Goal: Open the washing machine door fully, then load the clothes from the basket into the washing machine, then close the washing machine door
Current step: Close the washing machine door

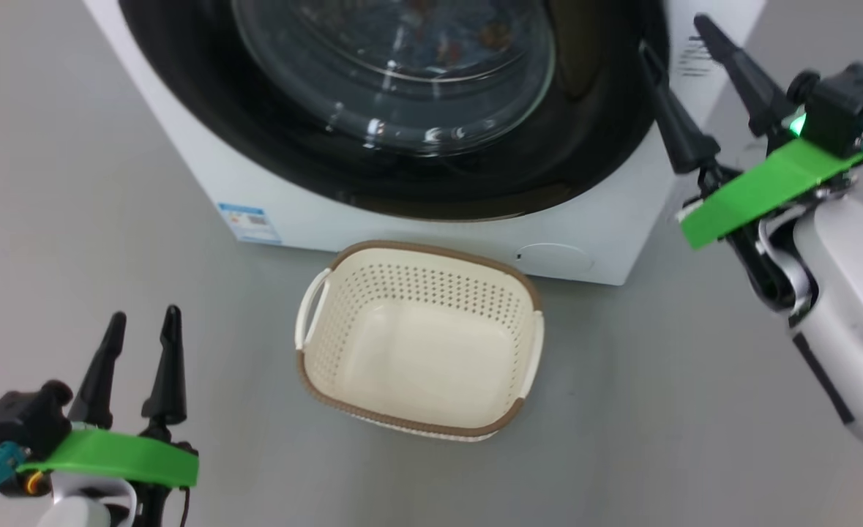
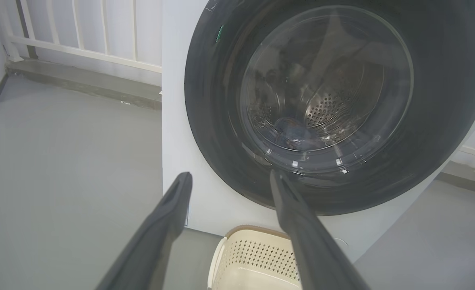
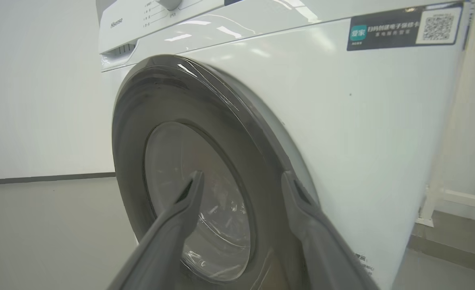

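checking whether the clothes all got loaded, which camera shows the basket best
Head view: it looks down into the basket, whole rim and bare bottom visible. The left wrist view catches part of the basket. The right wrist view faces the washing machine door.

You find basket (image 1: pixel 431 249) on floor (image 1: pixel 621 410), just before washing machine (image 1: pixel 314 219), below washing machine door (image 1: pixel 255 124), which sits flat on machine front. Your left end effector (image 1: pixel 144 313): left of basket, well apart; right end effector (image 1: pixel 671 33): at door's right edge.
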Available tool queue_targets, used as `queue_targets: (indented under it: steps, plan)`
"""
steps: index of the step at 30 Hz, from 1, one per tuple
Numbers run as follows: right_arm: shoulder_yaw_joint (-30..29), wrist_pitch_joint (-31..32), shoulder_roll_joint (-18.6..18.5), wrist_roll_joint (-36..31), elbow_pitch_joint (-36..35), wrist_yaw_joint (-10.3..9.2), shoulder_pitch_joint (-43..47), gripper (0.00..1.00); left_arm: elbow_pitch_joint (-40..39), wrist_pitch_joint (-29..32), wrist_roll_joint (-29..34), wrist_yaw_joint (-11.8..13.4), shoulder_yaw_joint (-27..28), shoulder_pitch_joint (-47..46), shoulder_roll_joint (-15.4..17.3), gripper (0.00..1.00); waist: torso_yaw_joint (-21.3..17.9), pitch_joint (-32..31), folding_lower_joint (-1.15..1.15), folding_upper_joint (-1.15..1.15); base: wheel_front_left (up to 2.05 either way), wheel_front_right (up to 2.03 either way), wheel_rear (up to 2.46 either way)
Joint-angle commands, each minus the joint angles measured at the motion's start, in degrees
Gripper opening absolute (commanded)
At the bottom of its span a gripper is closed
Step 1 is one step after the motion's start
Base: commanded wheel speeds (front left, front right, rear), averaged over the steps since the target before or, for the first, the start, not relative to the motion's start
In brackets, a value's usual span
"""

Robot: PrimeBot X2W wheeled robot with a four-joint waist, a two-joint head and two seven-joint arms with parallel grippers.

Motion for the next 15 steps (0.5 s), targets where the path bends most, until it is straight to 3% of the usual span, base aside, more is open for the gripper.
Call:
queue_targets:
  steps: [1,15]
  plan:
    - [-0.54,-0.27,0.75,-0.51,-1.82,-0.41,2.08,1.0,-1.42,-0.23,0.34,0.28,2.21,0.12,2.02,1.0,-3.54,-2.98,0.0,0.0,0.0,0.0,0.0]
    - [-5.53,-0.27,3.06,-2.31,-7.97,-0.41,16.15,1.0,-6.19,0.24,-0.73,1.39,3.03,4.83,3.02,1.0,-13.33,-7.42,0.0,0.0,0.0,0.0,0.0]
